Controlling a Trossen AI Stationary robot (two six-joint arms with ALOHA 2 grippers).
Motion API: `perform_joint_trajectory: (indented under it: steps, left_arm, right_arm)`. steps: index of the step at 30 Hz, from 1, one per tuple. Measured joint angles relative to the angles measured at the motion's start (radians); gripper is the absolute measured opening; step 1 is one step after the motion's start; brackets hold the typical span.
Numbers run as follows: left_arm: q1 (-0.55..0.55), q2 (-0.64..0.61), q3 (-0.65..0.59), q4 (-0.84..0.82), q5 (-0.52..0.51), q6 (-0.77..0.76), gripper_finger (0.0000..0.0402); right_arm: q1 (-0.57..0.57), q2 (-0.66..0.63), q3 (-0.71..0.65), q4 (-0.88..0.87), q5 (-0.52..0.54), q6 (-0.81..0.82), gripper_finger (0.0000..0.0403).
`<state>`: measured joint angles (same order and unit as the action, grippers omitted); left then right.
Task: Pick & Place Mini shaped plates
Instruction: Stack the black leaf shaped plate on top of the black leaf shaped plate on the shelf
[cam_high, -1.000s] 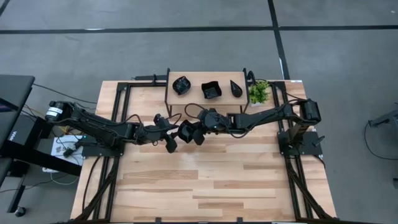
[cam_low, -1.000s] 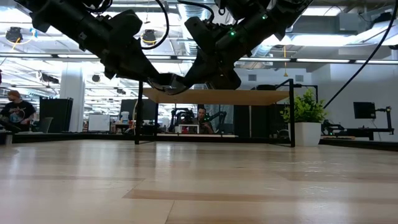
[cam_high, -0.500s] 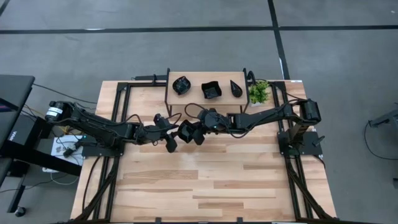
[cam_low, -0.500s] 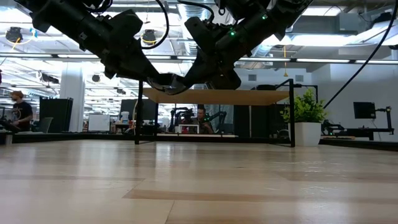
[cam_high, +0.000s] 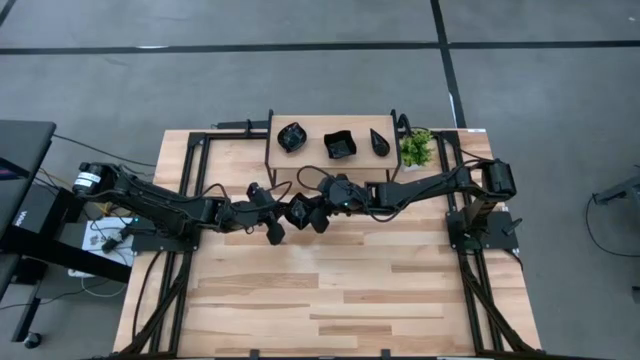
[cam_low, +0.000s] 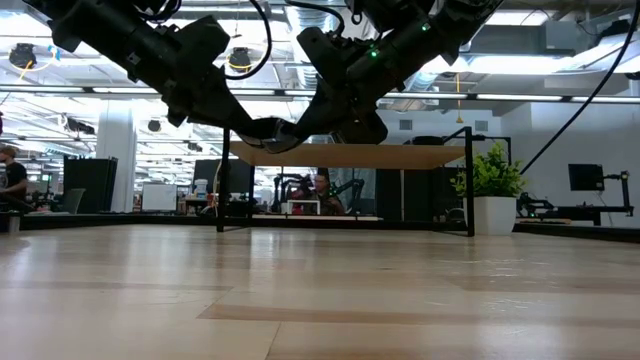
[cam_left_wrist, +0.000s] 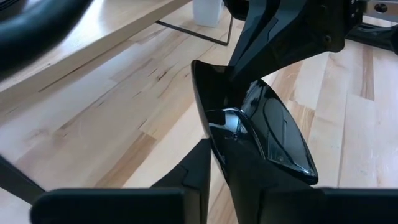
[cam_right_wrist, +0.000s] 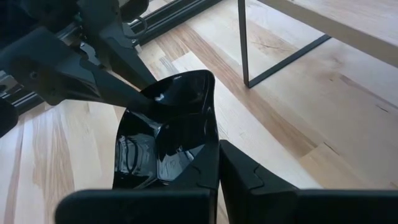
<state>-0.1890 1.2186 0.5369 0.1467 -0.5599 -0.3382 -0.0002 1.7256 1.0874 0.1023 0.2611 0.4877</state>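
the right gripper pinches one glossy black plate (cam_left_wrist: 261, 134) mid-air while the left closes on it, left gripper (cam_left_wrist: 214, 171) and right gripper (cam_right_wrist: 214, 163) on opposite rims, so the right should release only once the left's hold is firm.

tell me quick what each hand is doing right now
Left hand: closing on one edge of the glossy black mini plate, above the table.
Right hand: closed on the same plate's other edge.
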Motion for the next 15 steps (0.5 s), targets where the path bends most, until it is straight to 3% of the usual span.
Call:
perform_joint_trajectory:
  steps: [15]
  left_arm:
    - [0.000,0.000,0.000,0.000,-0.002,-0.004,0.0025]
  right_arm:
    - [0.000,0.000,0.000,0.002,-0.002,0.000,0.0003]
